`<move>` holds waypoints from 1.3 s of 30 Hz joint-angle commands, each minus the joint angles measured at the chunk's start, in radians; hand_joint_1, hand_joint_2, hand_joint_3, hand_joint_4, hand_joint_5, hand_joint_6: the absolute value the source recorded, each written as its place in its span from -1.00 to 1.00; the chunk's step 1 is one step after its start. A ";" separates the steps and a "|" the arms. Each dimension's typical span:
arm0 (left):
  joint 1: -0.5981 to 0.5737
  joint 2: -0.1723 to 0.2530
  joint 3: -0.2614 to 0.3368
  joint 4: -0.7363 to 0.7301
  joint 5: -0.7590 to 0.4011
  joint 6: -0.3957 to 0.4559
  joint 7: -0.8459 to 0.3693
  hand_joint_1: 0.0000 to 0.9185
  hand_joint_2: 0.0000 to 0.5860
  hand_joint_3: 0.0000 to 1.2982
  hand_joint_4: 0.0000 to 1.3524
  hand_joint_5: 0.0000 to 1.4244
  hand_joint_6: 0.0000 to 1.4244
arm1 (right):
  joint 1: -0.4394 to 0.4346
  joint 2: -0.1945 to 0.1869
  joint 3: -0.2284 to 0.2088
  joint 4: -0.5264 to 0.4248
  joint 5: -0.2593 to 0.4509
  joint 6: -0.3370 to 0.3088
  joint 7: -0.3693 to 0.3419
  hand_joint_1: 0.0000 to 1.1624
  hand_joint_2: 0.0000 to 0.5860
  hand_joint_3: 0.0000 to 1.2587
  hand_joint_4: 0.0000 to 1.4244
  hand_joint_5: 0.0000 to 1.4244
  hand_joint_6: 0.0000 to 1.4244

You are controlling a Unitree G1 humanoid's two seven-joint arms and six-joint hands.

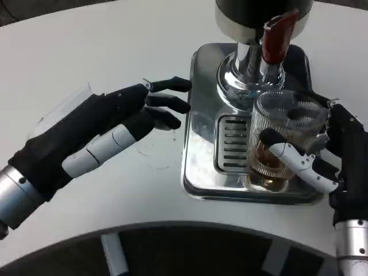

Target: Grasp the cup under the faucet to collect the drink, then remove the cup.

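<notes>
A: Quick one. Where's the cup (280, 144)?

B: Held above the steel drip tray (198, 144), by the slotted grate (233, 144), roughly under the chrome faucet (250, 72) with the red lever (278, 34). Your right robot hand (322, 155) is wrapped around it, a white finger (293, 158) across the front, the black ones at the side and back.

A: How will it handle?

B: Clear, looks like glass or hard plastic, so likely rigid, slick and breakable. There's amber drink in the bottom, so you've got a bit of weight low down and sloshing if you tilt. Keep your grip mid-wall where it is now and lift straight.

A: Looks?

B: Transparent tumbler, ribbed lower part, upright, roughly a third full I'd judge.

A: Left robot hand (98, 138)?

B: Holding nothing, fingers stretched out and slightly spread, over the white bench (86, 52), left of the tray.
</notes>
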 commanded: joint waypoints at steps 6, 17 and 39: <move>0.047 0.023 0.007 0.007 0.065 -0.029 0.039 -1.00 -0.67 -0.61 -0.54 -0.47 -0.51 | 0.030 0.006 -0.003 -0.063 0.002 -0.019 0.002 0.31 -0.28 0.15 0.24 0.48 0.43; 0.056 0.019 -0.006 0.019 0.113 -0.034 0.079 -1.00 -0.64 -0.63 -0.59 -0.54 -0.60 | 0.124 -0.001 -0.023 -0.164 0.010 -0.030 0.013 0.34 -0.34 0.21 0.30 0.61 0.58; 0.067 0.010 -0.024 0.030 0.160 -0.039 0.117 -1.00 -0.63 -0.63 -0.61 -0.55 -0.62 | 0.279 0.019 -0.031 -0.350 0.043 -0.033 0.055 0.39 -0.32 0.30 0.39 0.75 0.77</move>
